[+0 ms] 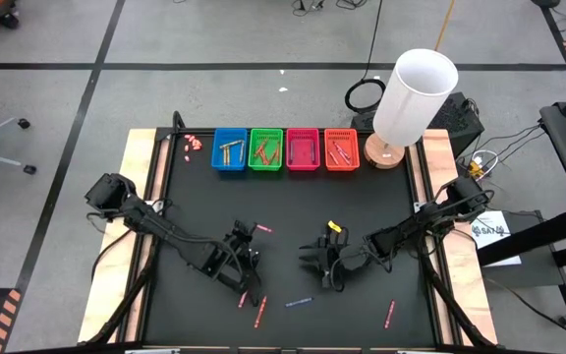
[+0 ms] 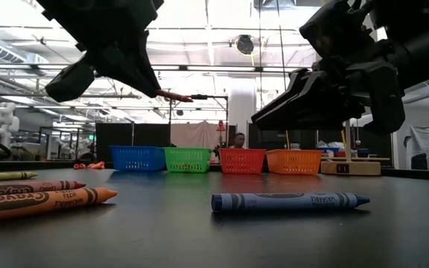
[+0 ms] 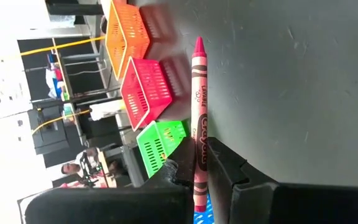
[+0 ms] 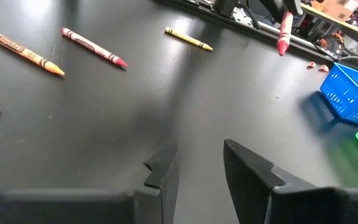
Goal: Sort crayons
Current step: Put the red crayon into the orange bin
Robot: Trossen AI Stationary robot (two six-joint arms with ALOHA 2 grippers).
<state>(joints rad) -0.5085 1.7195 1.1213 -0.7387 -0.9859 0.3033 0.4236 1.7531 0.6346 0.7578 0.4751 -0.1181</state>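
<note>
Sorting looks well underway but unfinished. At the top centre of the high view four small baskets stand in a row, blue basket (image 1: 229,149), green basket (image 1: 265,148), pink basket (image 1: 303,148) and orange basket (image 1: 342,148), and each already holds a few crayons, though their colours are hard to make out from this height.

The left gripper (image 1: 251,239), just left of centre, is clenched on a red crayon (image 3: 199,118) that juts from between its fingers above the table. The right gripper (image 4: 197,168), just right of centre in the high view, hangs released with nothing between its fingers.

Still loose on the mat: a yellow crayon (image 1: 334,227) beside the left gripper, a blue crayon (image 1: 299,302) near the bottom centre, two reddish crayons (image 1: 254,307) to its left, and another red one (image 1: 391,313) at lower right.

The surface is a black mat (image 1: 293,202) on a wood-edged table. A white cylinder on a wooden base (image 1: 411,98) stands right of the baskets, and tiny pink bits (image 1: 192,143) lie left of them. Around is a grey taped floor; the low view shows a bright workshop, with a person beyond the baskets.
</note>
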